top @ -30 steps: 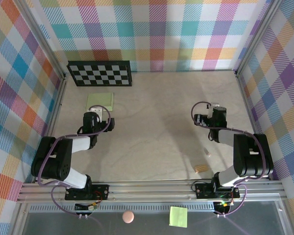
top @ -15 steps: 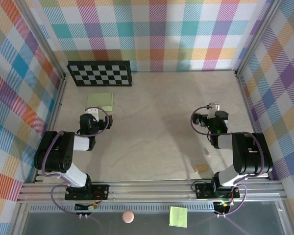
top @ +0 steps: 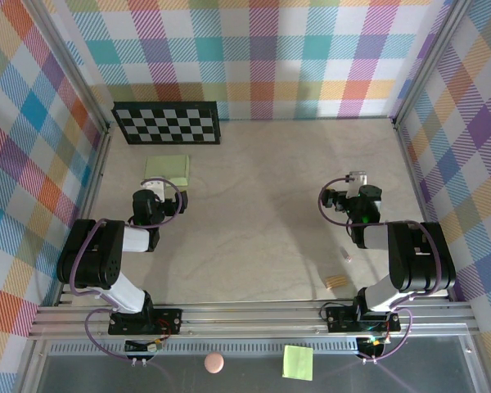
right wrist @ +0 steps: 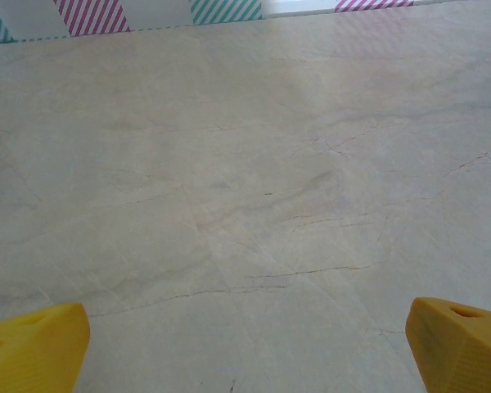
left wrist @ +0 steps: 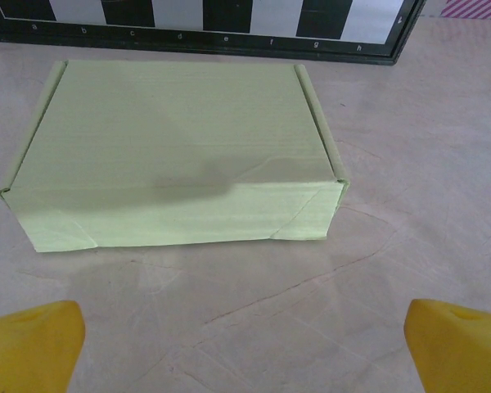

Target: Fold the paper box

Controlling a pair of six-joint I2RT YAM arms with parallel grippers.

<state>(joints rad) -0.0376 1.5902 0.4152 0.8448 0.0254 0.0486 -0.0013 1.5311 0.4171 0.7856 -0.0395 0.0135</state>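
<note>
Paper box: your paper box (left wrist: 176, 168) lies flat on the table (left wrist: 409, 246) as a closed carton, straight ahead of the left gripper's jaws and clear of them.
Contents: the lid is down, so you cannot see inside.
Beyond the box: a checkerboard (left wrist: 196, 20) sits just past its far edge.
Left gripper (left wrist: 245, 344): your jaws stand wide apart and hold nothing, with both tips short of the box.
Right gripper (right wrist: 245, 348): the jaws are spread wide and empty, with bare table ahead of them.
Change: over the last second both your arms have folded slightly differently. In the last half second nothing has moved. The box has kept its place.
</note>
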